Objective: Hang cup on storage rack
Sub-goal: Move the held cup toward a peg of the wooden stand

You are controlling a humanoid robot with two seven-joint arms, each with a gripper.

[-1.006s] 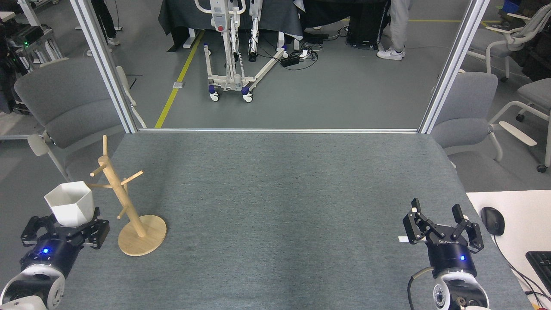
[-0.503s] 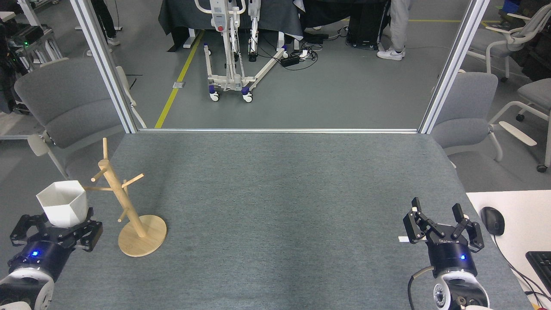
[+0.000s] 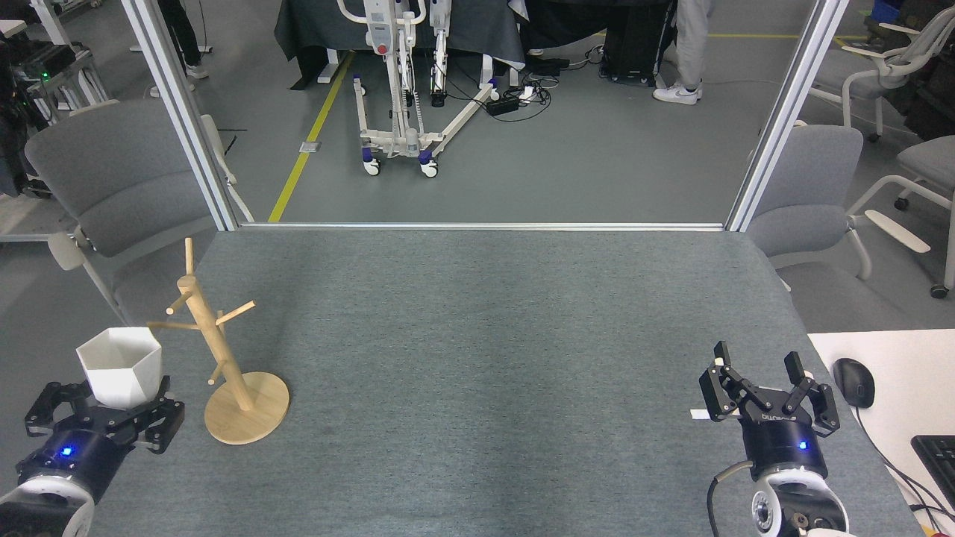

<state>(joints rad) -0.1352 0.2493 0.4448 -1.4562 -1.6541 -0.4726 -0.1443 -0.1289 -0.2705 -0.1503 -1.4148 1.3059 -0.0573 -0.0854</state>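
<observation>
The left hand [image 3: 101,418] is closed on the cup [image 3: 121,365] from below and holds it upright, rim up, just left of the rack [image 3: 216,358]. One peg tip points at the cup's rim and appears to touch it; contact cannot be confirmed. The cup's handle hole is not visible. The rack stands on the counter [image 3: 485,335] near its left edge, post leaning.

The right hand [image 3: 768,399] is open and empty, well apart.

Risks:
- The cup pushes a peg sideways; the light rack tips or slides.
- The hole misses the peg; the cup drops once released.
</observation>
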